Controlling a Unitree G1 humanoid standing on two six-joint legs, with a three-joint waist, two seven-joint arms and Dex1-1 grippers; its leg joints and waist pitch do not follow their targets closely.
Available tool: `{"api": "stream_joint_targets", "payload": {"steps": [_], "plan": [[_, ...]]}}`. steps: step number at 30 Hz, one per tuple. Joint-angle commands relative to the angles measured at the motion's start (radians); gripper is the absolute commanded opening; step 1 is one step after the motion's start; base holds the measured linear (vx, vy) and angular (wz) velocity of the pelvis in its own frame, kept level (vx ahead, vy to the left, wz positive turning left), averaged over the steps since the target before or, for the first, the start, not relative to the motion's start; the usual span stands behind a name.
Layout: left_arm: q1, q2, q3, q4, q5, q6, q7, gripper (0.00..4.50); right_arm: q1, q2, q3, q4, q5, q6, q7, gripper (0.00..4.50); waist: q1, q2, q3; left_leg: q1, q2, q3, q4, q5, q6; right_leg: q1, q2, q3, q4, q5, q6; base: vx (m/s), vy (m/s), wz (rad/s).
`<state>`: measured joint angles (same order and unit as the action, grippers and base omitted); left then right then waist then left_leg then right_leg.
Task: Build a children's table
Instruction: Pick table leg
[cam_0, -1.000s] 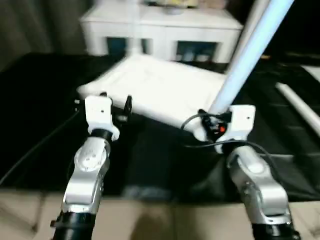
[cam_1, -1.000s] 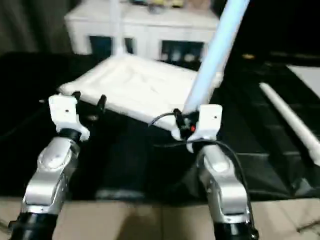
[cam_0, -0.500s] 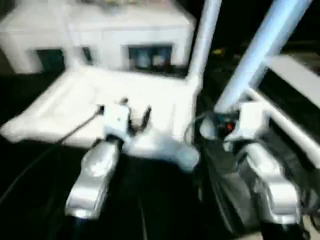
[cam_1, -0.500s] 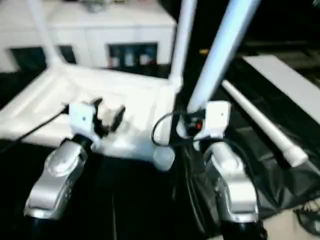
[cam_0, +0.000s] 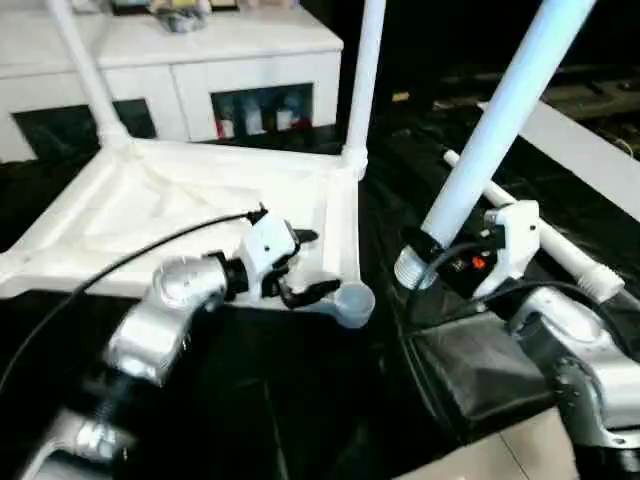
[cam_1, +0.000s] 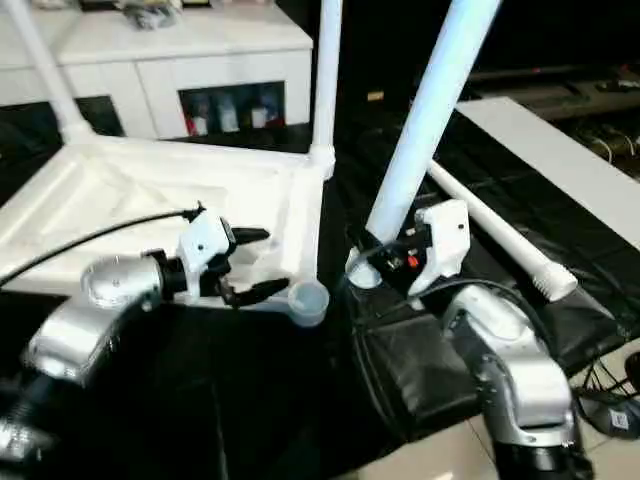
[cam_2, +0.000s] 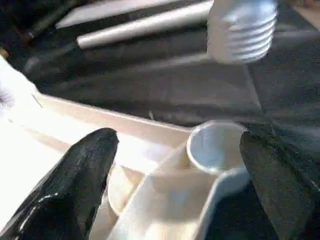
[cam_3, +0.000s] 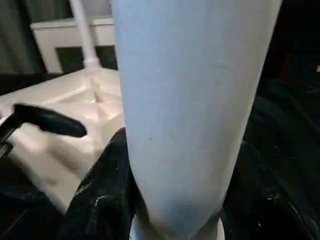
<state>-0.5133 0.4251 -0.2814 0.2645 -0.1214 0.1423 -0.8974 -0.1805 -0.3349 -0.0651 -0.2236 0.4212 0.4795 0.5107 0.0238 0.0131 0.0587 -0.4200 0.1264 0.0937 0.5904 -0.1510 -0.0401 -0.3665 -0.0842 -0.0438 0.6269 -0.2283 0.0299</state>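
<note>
Seating: long white tapered plastic leg (cam_0: 500, 120) clamped in right gripper (cam_0: 440, 262); lower threads tilted
Bracing: left gripper (cam_0: 305, 265) fingers apart; steady round white corner socket (cam_0: 352, 300)

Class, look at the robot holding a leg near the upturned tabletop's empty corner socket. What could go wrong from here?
1. The right claw grips the leg low on its length, so the long tilted tube may swing and miss the empty socket.
2. The open left claw straddles that corner of the tabletop; the leg's threaded end could strike its fingers.
</note>
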Motion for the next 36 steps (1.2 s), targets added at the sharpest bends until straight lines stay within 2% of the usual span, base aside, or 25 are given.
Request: {"api": "stream_joint_targets", "payload": {"steps": [1,5,7,9,14,16,17,18,19,20,21,22,23,24,25,26,27,28,29,30,32,33,34,35,36], "plan": [[-0.040,0.001,-0.020,0.051,0.021,-0.003,-0.034,4.45,0.001,-0.008,0.001,-0.022,0.004,0.012,0.009,1.88,0.003,-0.001,-0.044,0.041,0.070,-0.023,-0.088,-0.632,-0.108,-0.001,-0.078,0.030,-0.114,-0.558,-0.124,-0.075,0.029,-0.07],[-0.106,0.016,-0.074,0.162,0.089,-0.014,-0.078,4.45,0.009,-0.010,0.007,-0.028,0.003,0.015,0.013,1.88,0.006,0.003,-0.044,0.045,0.071,-0.022,-0.099,-0.708,-0.128,-0.009,-0.075,0.022,-0.113,-0.543,-0.108,-0.058,0.049,-0.13],[-0.133,0.015,-0.087,0.212,0.108,-0.019,-0.090,4.45,0.013,-0.016,0.015,-0.030,0.002,0.016,0.019,1.88,0.003,0.008,-0.044,0.040,0.072,-0.028,-0.111,-0.759,-0.141,0.000,-0.072,0.014,-0.110,-0.514,-0.108,-0.048,0.056,-0.15],[-0.159,0.014,-0.100,0.259,0.121,-0.036,-0.111,4.45,0.016,-0.020,0.021,-0.032,0.004,0.018,0.025,1.88,0.006,0.008,-0.043,0.052,0.071,-0.023,-0.111,-0.811,-0.146,-0.010,-0.072,0.012,-0.117,-0.535,-0.103,-0.023,0.026,-0.07],[-0.217,-0.004,-0.101,0.354,0.149,-0.067,-0.100,4.10,0.020,-0.026,0.023,-0.032,0.000,0.015,0.029,1.88,0.012,0.010,-0.037,0.052,0.072,-0.006,-0.136,-0.856,-0.146,-0.003,-0.057,-0.007,-0.110,-0.549,-0.094,-0.045,0.026,-0.08],[-0.238,-0.017,-0.093,0.387,0.154,-0.072,-0.079,3.91,0.021,-0.027,0.022,-0.034,-0.001,0.016,0.030,1.88,0.030,0.010,-0.035,0.033,0.074,0.038,-0.186,-0.859,-0.141,0.017,-0.030,-0.031,-0.073,-0.526,-0.098,-0.060,0.001,0.03],[-0.252,-0.031,-0.087,0.416,0.158,-0.083,-0.071,3.74,0.023,-0.029,0.023,-0.036,-0.003,0.018,0.030,1.88,0.055,0.005,-0.038,0.006,0.078,0.080,-0.231,-0.810,-0.139,0.045,-0.011,-0.024,0.001,-0.499,-0.099,-0.088,-0.027,0.11],[-0.255,-0.036,-0.087,0.425,0.159,-0.089,-0.073,3.66,0.023,-0.029,0.024,-0.036,-0.004,0.018,0.030,1.88,0.069,-0.005,-0.037,-0.006,0.074,0.110,-0.246,-0.746,-0.139,0.050,-0.005,-0.014,0.025,-0.542,-0.090,-0.072,-0.073,0.25],[-0.257,-0.039,-0.088,0.434,0.161,-0.096,-0.076,3.66,0.024,-0.030,0.026,-0.036,-0.004,0.017,0.030,1.88,0.051,-0.072,-0.043,0.172,0.024,0.107,0.050,-0.429,-0.114,-0.130,-0.129,0.021,-0.212,-0.830,-0.087,-0.072,-0.073,0.25],[-0.256,-0.041,-0.091,0.437,0.162,-0.102,-0.081,3.58,0.024,-0.030,0.027,-0.036,-0.003,0.017,0.030,1.88,0.048,-0.063,-0.034,0.156,0.001,0.024,0.108,-0.215,-0.046,-0.133,-0.173,0.072,-0.237,-0.880,-0.104,0.074,-0.054,0.05],[-0.255,-0.045,-0.092,0.447,0.165,-0.112,-0.087,3.44,0.026,-0.031,0.029,-0.036,-0.003,0.017,0.030,1.88,0.070,-0.043,-0.016,0.033,-0.009,-0.027,0.086,-0.045,-0.009,0.016,-0.169,0.084,-0.189,-0.803,-0.124,0.085,0.029,-0.22],[-0.255,-0.047,-0.091,0.453,0.168,-0.118,-0.085,3.29,0.026,-0.031,0.032,-0.036,-0.005,0.015,0.029,1.88,0.063,-0.017,-0.005,0.117,0.040,-0.025,0.039,-0.275,-0.056,-0.027,-0.146,0.010,-0.188,-0.769,-0.096,0.085,0.029,-0.22],[-0.252,-0.047,-0.089,0.449,0.168,-0.124,-0.086,3.22,0.028,-0.031,0.033,-0.038,-0.006,0.014,0.028,1.88,0.037,-0.027,0.024,0.131,0.035,-0.014,-0.014,-0.529,-0.078,-0.067,-0.047,-0.054,-0.185,-0.759,-0.029,-0.131,0.000,-0.07],[-0.248,-0.048,-0.085,0.442,0.161,-0.127,-0.089,3.20,0.029,-0.031,0.033,-0.039,-0.006,0.014,0.028,1.88,0.062,0.075,-0.010,-0.019,0.093,-0.025,-0.189,-1.126,-0.110,0.108,0.000,-0.114,0.104,-0.088,-0.076,-0.260,0.027,0.01],[-0.209,-0.065,-0.005,0.353,0.065,-0.138,-0.086,3.20,0.035,-0.026,0.026,-0.056,0.003,0.019,0.019,1.88,0.100,0.078,-0.006,-0.028,0.073,0.029,-0.200,-1.147,-0.116,0.092,0.022,-0.135,0.084,0.025,-0.082,-0.260,0.027,0.01],[-0.190,-0.083,0.050,0.313,0.006,-0.121,-0.064,3.20,0.041,-0.023,0.020,-0.065,0.006,0.020,0.011,1.88,0.096,0.083,-0.022,0.006,0.053,0.043,-0.200,-1.099,-0.144,0.091,0.035,-0.128,0.085,-0.018,-0.073,-0.176,0.106,-0.03],[-0.190,-0.083,0.050,0.313,0.006,-0.121,-0.064,3.20,0.041,-0.023,0.020,-0.065,0.006,0.020,0.011,1.88,0.089,0.057,-0.050,0.034,0.065,0.029,-0.175,-0.944,-0.138,0.105,0.003,-0.071,0.052,-0.113,-0.072,0.000,0.000,0.00],[-0.167,-0.107,0.114,0.263,-0.046,-0.071,0.002,3.20,0.046,-0.013,0.010,-0.074,0.008,0.019,-0.008,1.88,0.069,-0.019,-0.059,0.125,0.072,0.008,-0.056,-0.618,-0.167,0.019,-0.115,-0.004,-0.041,-0.508,-0.137,0.000,0.000,0.00],[-0.153,-0.124,0.156,0.234,-0.075,-0.037,0.047,3.20,0.051,-0.006,0.004,-0.082,0.009,0.017,-0.023,1.88,0.077,-0.052,-0.050,0.109,0.044,0.004,0.040,-0.349,-0.091,0.026,-0.192,0.011,-0.146,-0.684,-0.174,0.000,-0.031,-0.18],[-0.064,-0.171,0.249,0.108,-0.090,-0.059,0.233,3.20,0.053,0.039,-0.026,-0.085,-0.015,-0.005,-0.112,1.88,0.118,-0.005,-0.042,0.019,0.067,-0.015,0.012,0.051,-0.002,0.081,-0.180,0.022,-0.125,-0.508,-0.201,0.000,0.000,0.00],[-0.015,-0.195,0.279,0.049,-0.078,-0.078,0.316,3.20,0.054,0.058,-0.034,-0.081,-0.032,-0.015,-0.150,1.88,0.098,0.016,-0.049,0.046,0.114,-0.012,-0.060,-0.075,-0.032,0.050,-0.096,-0.015,-0.077,-0.298,-0.216,-0.007,0.027,-0.04],[0.038,-0.224,0.307,-0.009,-0.047,-0.112,0.418,3.20,0.054,0.075,-0.038,-0.074,-0.057,-0.030,-0.188,1.88,0.063,0.027,-0.054,0.044,0.130,-0.031,-0.094,-0.292,-0.086,0.041,-0.051,-0.023,-0.024,-0.144,-0.200,-0.034,0.055,-0.07],[0.098,-0.271,0.346,-0.081,-0.042,-0.050,0.515,3.20,0.049,0.096,-0.040,-0.053,-0.096,-0.048,-0.242,1.88,0.062,0.007,-0.048,-0.013,0.065,-0.066,-0.117,-0.390,-0.029,0.075,-0.057,-0.062,-0.033,-0.073,-0.194,-0.034,0.055,-0.07],[0.116,-0.288,0.358,-0.105,-0.049,-0.019,0.536,3.20,0.047,0.104,-0.043,-0.048,-0.104,-0.051,-0.258,1.88,0.051,0.042,-0.052,0.004,0.051,-0.070,-0.125,-0.432,-0.012,0.073,-0.035,-0.080,-0.032,-0.081,-0.190,-0.028,0.039,0.19],[0.136,-0.313,0.372,-0.126,-0.025,-0.036,0.589,3.20,0.043,0.116,-0.052,-0.039,-0.101,-0.051,-0.273,1.88,0.003,0.039,-0.051,0.019,0.055,-0.166,-0.134,-0.458,0.047,0.073,-0.014,-0.082,-0.016,-0.094,-0.202,-0.039,0.014,0.44]]}}
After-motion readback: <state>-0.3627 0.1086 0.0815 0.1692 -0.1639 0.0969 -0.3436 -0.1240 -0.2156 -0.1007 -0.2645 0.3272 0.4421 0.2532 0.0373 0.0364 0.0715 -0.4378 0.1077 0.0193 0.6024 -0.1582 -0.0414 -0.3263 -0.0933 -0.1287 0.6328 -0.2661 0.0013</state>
